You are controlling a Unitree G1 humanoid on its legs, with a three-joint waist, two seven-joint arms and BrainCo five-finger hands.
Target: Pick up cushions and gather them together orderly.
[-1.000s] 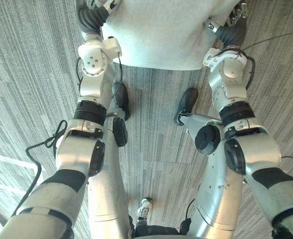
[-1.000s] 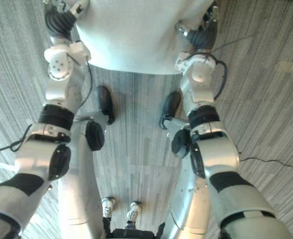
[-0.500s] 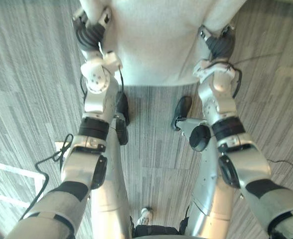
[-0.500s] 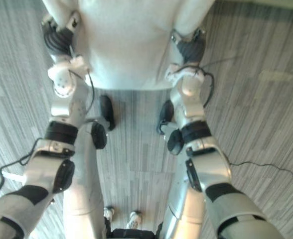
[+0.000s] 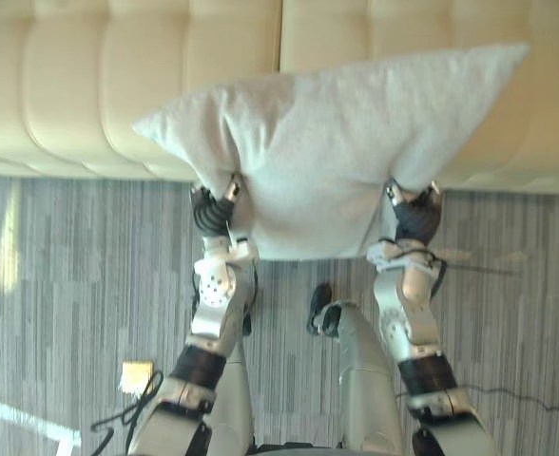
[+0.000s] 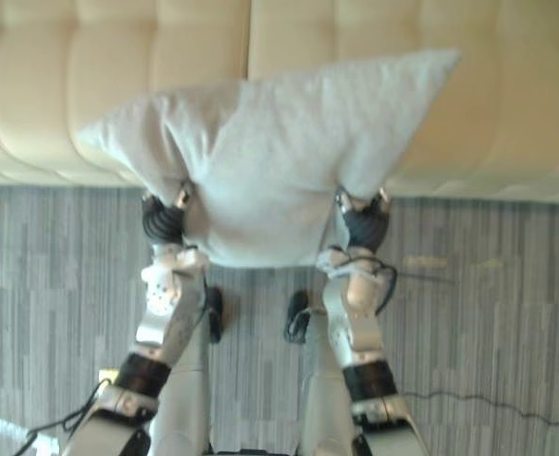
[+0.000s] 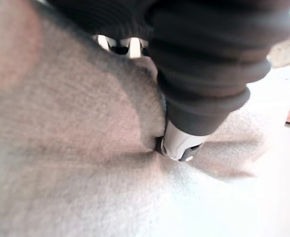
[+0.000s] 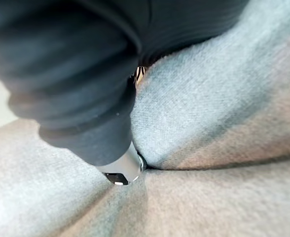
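A light grey cushion (image 5: 327, 142) hangs in the air in front of the sofa, held by its lower edge from both sides. My left hand (image 5: 213, 211) grips it at its lower left, and the fabric puckers around the hand. My right hand (image 5: 415, 217) grips its lower right the same way. In the left wrist view the thumb (image 7: 182, 143) digs into a fold of the cushion (image 7: 76, 163). In the right wrist view the thumb (image 8: 120, 170) presses into a deep crease of the cushion (image 8: 209, 118). The fingers are buried in the cloth.
A cream padded sofa (image 5: 89, 85) runs across the far side, right behind the cushion. Grey striped carpet (image 5: 70, 275) covers the floor. A small yellowish square (image 5: 137, 376) lies on the carpet at the lower left.
The camera has swung upward, bringing the sofa into view. Both hands have closed into the cushion's sides, and the cushion is now held up and out in front of the sofa.
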